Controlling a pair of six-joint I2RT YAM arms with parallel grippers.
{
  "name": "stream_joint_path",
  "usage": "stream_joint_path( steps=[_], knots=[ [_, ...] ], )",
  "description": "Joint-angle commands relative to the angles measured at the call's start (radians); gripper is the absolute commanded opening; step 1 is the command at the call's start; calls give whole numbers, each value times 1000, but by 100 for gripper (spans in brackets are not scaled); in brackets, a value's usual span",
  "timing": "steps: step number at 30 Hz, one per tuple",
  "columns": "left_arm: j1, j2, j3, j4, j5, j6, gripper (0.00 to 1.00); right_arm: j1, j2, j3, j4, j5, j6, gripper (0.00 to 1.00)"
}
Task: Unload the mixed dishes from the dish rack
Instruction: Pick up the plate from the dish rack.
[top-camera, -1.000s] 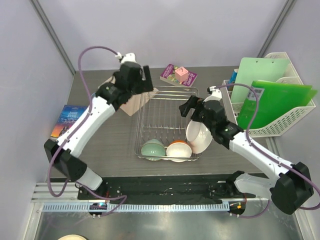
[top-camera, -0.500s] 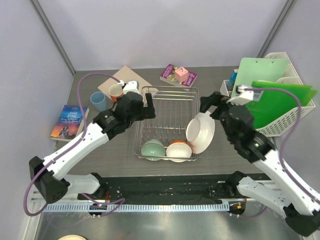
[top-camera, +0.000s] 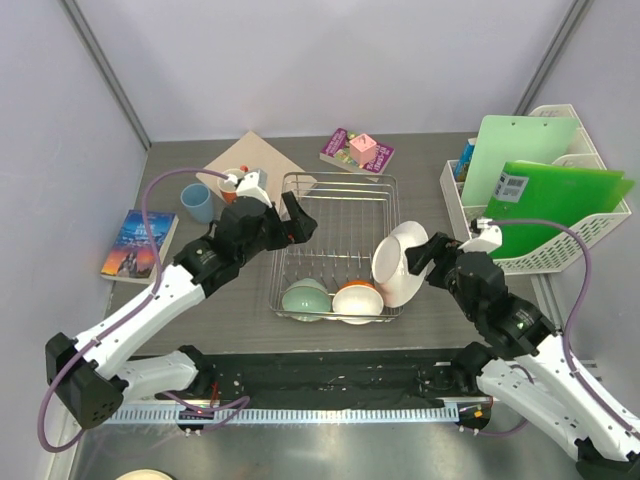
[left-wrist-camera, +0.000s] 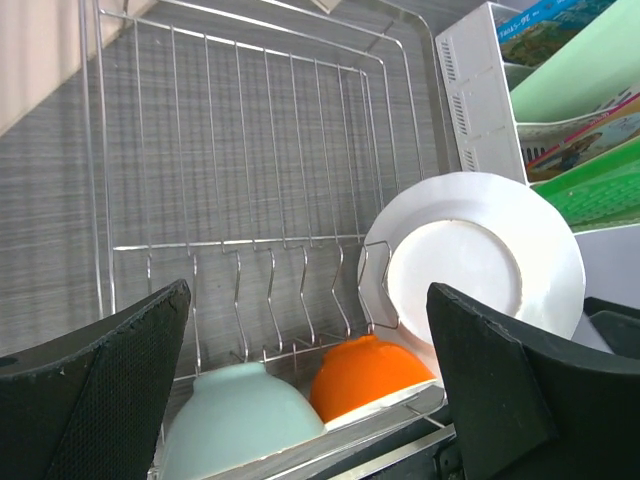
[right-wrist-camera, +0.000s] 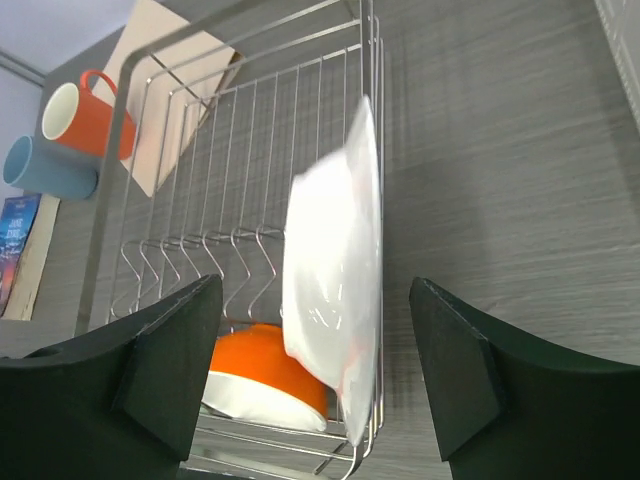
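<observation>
The silver wire dish rack (top-camera: 331, 179) holds three dishes. A white plate (top-camera: 400, 262) stands on edge against its right side. A pale green bowl (top-camera: 306, 298) and an orange bowl (top-camera: 358, 297) lie tilted on their sides at its near end. My right gripper (right-wrist-camera: 315, 285) is open, one finger on each side of the plate (right-wrist-camera: 335, 270), with gaps showing. My left gripper (left-wrist-camera: 308, 300) hangs open over the rack's left part, above the green bowl (left-wrist-camera: 235, 415), holding nothing. A blue cup (top-camera: 197, 203) and an orange-red mug (top-camera: 232, 186) stand left of the rack.
A wooden board (top-camera: 255, 163) lies behind the mug. One book (top-camera: 137, 243) lies at far left and another (top-camera: 357, 150) behind the rack. A white plastic basket (top-camera: 565, 258) with green folders stands to the right, close to my right arm.
My left gripper came from the board at the back to over the rack's left side. My right gripper swung out right, then moved to straddle the plate, its jaws narrowing a little.
</observation>
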Motion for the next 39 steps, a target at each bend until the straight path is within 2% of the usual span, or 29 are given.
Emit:
stream_joint_path(
  steps=[1,7,13,19,22,25,26,29,34,35,37,38,39],
  knots=[
    [-1,19,-15,54,64,-31,100,0,-47,-49,68,-16,72,81],
    [1,14,-72,97,86,-51,100,2,13,-84,116,-37,64,87],
    [1,37,-89,99,101,-61,100,2,115,-120,207,-109,55,86],
    [1,67,-100,99,116,-69,100,0,194,-115,216,-109,29,86],
    [-1,79,-103,97,118,-71,100,2,212,-115,222,-103,20,82],
    [-1,97,-101,100,124,-74,100,2,214,-112,225,-97,16,69],
    [1,100,-103,100,129,-74,100,2,209,-112,225,-95,16,60],
    [1,120,-101,108,135,-77,100,0,197,-106,220,-95,12,46],
    [1,154,-98,117,156,-87,100,0,194,-97,205,-98,4,29],
    [1,163,-98,119,159,-89,100,2,192,-95,202,-101,4,21],
    [-1,171,-95,117,161,-91,100,2,191,-88,196,-106,3,11],
    [1,172,-95,117,161,-91,100,0,188,-83,193,-109,1,1],
    [1,175,-95,119,159,-91,100,2,188,-78,191,-114,-2,1]
  ],
)
